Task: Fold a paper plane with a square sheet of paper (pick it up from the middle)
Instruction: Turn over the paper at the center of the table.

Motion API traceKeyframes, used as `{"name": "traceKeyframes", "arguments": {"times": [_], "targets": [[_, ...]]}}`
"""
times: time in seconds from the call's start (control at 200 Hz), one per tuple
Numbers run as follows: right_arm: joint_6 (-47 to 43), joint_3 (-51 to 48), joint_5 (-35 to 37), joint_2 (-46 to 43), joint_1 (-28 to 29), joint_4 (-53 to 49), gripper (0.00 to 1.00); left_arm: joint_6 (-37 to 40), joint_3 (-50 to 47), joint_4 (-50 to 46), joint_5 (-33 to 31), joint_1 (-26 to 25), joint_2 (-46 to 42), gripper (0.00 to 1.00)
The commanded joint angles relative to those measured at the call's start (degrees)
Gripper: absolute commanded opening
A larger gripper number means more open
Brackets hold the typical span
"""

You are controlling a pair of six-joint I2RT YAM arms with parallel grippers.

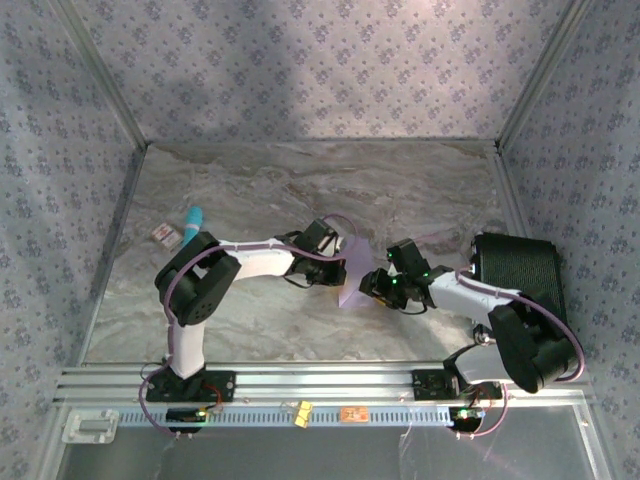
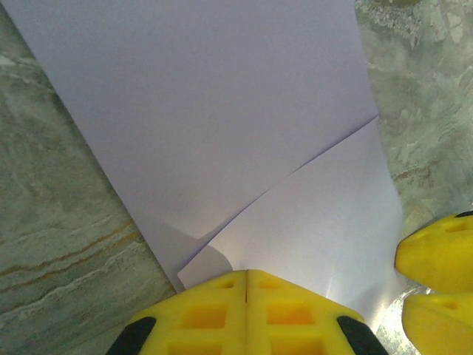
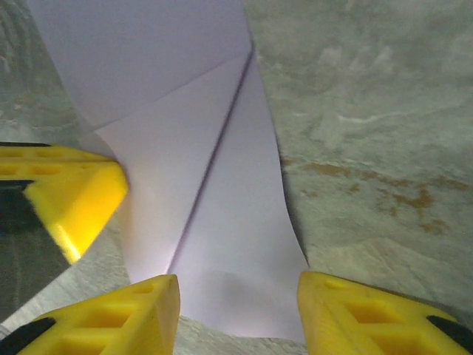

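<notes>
At 9 o'clock the left claw clamps the half-folded sheet of paper on the table; at 3 o'clock the right claw gapes open; seemingly featherlight and floppy, best pinched gently mid-crease.

A black ridged box sits right, teal tube left.
</notes>
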Motion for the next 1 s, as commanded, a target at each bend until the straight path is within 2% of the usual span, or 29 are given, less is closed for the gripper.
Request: {"name": "traceKeyframes", "arguments": {"times": [0.0,0.195,0.54,0.815,0.999], "targets": [[2.8,-2.4,-2.5,0.8,-0.2,6.9,0.51,-0.3,-1.7,-3.7,-1.6,-0.4,-0.1,0.03],[1.2,0.4,-2.9,1.8,-0.9,9.1,0.55,-0.7,-1.7,-3.3,-1.4,-0.3,-0.1,0.03],[-1.9,4.3,-12.1,7.3,-5.9,11.4,0.54,-2.3,-2.5,0.0,0.6,0.4,-0.2,0.03],[-2.5,4.7,-10.7,8.1,-7.7,8.7,0.53,-3.9,-3.9,2.3,2.5,1.5,-0.5,0.03],[-1.5,2.9,-11.7,9.7,-7.8,13.4,0.49,-4.1,-4.1,2.5,2.9,1.5,-0.3,0.03]]}}
